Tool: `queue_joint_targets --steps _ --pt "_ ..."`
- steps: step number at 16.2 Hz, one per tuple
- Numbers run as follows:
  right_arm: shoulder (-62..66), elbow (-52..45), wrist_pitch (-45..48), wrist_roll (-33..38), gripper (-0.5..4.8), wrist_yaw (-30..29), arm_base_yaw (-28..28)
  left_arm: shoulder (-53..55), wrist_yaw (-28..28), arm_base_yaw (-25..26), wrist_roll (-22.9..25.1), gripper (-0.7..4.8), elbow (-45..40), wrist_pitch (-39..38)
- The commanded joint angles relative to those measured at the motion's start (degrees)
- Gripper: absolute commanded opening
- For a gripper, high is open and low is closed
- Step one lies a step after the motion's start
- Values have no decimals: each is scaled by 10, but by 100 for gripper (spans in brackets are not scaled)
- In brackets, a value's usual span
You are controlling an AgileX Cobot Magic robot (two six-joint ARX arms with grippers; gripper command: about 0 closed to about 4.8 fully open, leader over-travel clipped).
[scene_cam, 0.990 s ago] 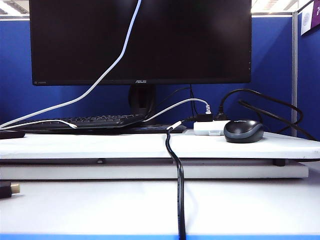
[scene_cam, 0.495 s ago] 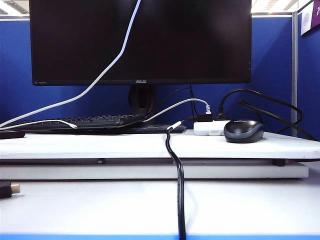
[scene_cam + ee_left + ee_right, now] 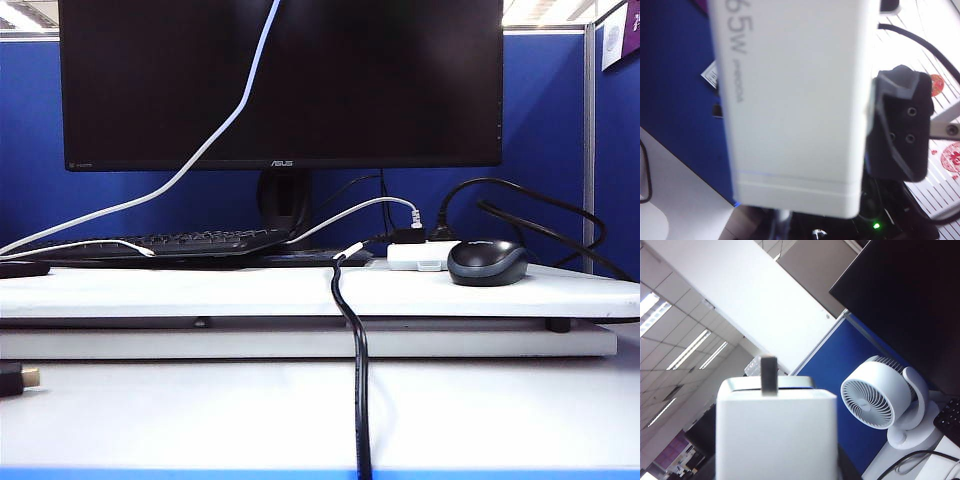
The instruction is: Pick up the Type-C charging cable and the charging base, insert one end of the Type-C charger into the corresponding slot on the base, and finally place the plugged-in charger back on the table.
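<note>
The charging base (image 3: 776,435), a white block with a metal prong at its far end, fills my right gripper (image 3: 777,462), which is shut on its sides. In the left wrist view the same base (image 3: 795,100), marked 65W, looms close, with a black finger (image 3: 902,127) of the right gripper against its side. My left gripper (image 3: 782,226) sits just under the base's near end, shut on a blurred pale strand, the Type-C charging cable (image 3: 781,220). In the exterior view that cable (image 3: 215,135) climbs from the table (image 3: 300,292) out of the top; neither gripper shows there.
A monitor (image 3: 280,80), keyboard (image 3: 190,242), dark mouse (image 3: 487,262) and a small white box (image 3: 415,256) with black plugs stand on the table. A thick black cable (image 3: 358,370) hangs over its front edge. A white fan (image 3: 875,400) stands by the blue partition.
</note>
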Motion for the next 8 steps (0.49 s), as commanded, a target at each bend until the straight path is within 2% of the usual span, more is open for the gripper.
queue_joint_targets --steps 1,8 --pt "-4 3 7 4 -1 -18 5 -3 -37 2 -2 -6 2 18" --pt "-8 3 5 -1 -1 -17 2 -5 -35 2 -5 -6 2 23"
